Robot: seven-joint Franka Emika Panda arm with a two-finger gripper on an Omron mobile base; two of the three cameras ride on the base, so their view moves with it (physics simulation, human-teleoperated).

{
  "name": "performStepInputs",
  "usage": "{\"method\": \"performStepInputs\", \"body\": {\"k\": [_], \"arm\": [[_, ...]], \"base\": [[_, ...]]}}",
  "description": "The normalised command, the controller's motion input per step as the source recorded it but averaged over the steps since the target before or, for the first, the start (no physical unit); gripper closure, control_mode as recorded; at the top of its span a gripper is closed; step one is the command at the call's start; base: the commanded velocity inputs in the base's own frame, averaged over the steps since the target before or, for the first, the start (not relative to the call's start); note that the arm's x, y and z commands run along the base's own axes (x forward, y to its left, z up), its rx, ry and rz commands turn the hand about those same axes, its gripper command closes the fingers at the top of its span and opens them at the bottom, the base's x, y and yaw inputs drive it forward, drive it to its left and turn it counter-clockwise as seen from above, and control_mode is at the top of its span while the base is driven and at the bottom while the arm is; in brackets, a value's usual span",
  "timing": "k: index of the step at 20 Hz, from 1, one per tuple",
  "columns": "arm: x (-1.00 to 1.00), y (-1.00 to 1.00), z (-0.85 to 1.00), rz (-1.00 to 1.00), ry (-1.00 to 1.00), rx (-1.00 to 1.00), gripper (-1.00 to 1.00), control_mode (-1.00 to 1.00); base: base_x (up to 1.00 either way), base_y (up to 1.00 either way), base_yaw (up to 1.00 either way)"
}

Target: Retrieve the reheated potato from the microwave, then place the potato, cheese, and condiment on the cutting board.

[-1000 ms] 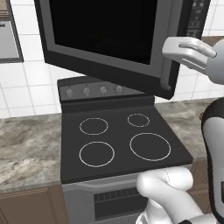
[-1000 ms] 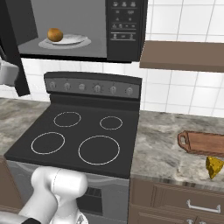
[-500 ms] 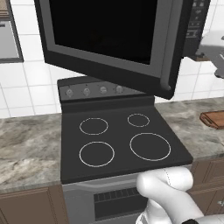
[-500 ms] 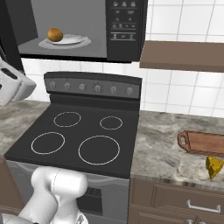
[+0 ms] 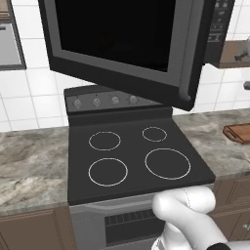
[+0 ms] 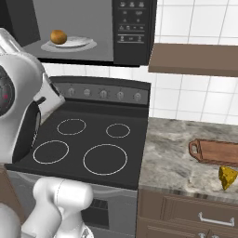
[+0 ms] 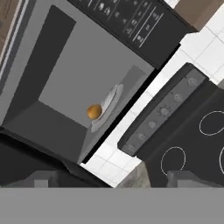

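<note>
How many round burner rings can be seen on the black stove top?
4 on the stove: back left, back right, front left and the largest, front right. None looks hidden.

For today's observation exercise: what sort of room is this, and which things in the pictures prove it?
A home-style kitchen: a black stove with four burner rings, an open over-range microwave holding a potato, and a stone-patterned counter.

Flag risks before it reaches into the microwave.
1. The potato sits loose on a plate near its edge; a nudge may roll it off or drag the plate.
2. The microwave door hangs wide open beside the arm, so a swing could strike it.
3. The cavity looks tight for the hand.
</note>
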Motion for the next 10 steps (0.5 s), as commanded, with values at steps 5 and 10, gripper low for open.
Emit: {"method": "performStepInputs", "body": {"k": [5, 10], "arm": [[0.78, 0.06, -0.24, -0.01, 0.10, 0.30, -1.00, -1.00], [0.75, -0.01, -0.03, 0.03, 0.11, 0.27, -1.00, -1.00]], "base": [[0.00, 0.00, 0.00], [0.00, 0.00, 0.00]]}}
